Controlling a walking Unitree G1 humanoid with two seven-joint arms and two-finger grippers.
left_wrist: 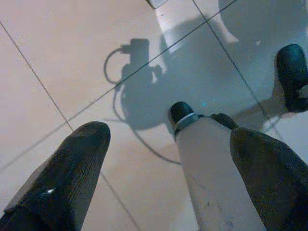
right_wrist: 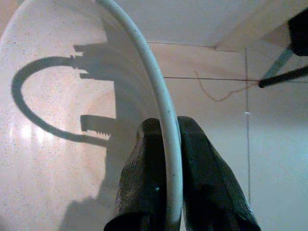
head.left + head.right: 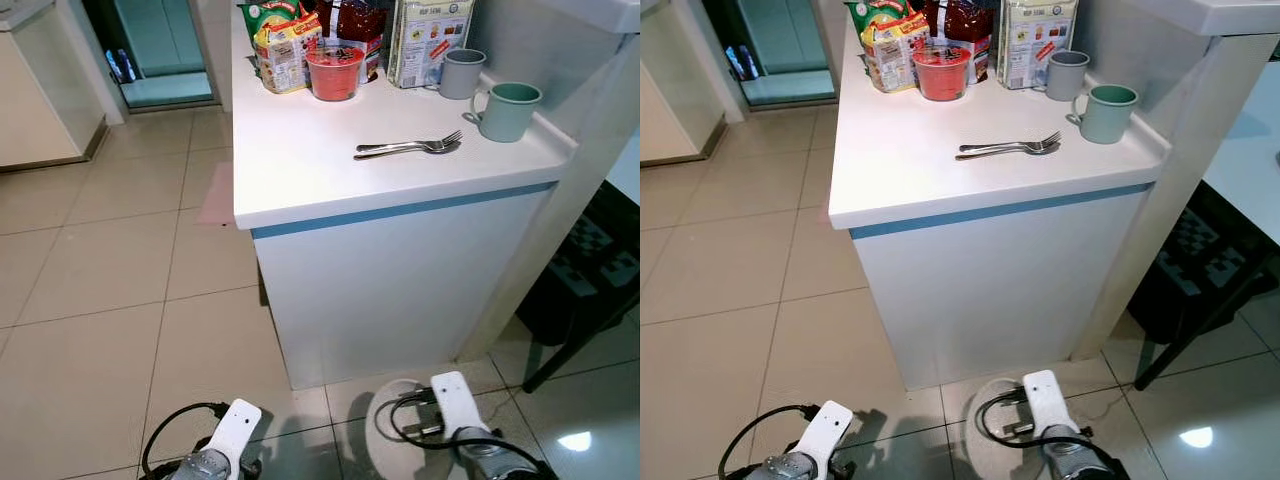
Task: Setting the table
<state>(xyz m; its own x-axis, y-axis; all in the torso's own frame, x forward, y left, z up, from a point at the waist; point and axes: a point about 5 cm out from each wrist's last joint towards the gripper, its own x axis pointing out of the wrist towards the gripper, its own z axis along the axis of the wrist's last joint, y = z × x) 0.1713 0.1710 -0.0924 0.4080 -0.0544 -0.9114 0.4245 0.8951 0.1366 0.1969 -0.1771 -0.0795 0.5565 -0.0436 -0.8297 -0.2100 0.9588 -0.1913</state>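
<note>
A white plate (image 2: 57, 144) is pinched by its rim in the right gripper (image 2: 166, 163), held low below the table (image 3: 300, 170) ahead, while the left gripper (image 1: 168, 163) hangs with fingers spread.

Counter (image 3: 300, 170): white with a blue strip under its edge, ahead of and above the right gripper (image 2: 168, 122).
Snack packets (image 3: 285, 45): at the counter's far end, well beyond the gripper.
Red tub (image 3: 335, 72): translucent, just beside the packets.
Printed box (image 3: 428, 40): upright, right of the tub.
Floor tiles (image 3: 100, 300): beige and glossy, beneath the gripper.
Dark chair (image 3: 580, 290): to the gripper's right, past the counter's end.
Pink mat (image 3: 217, 195): on the floor, ahead and to the left.
</note>
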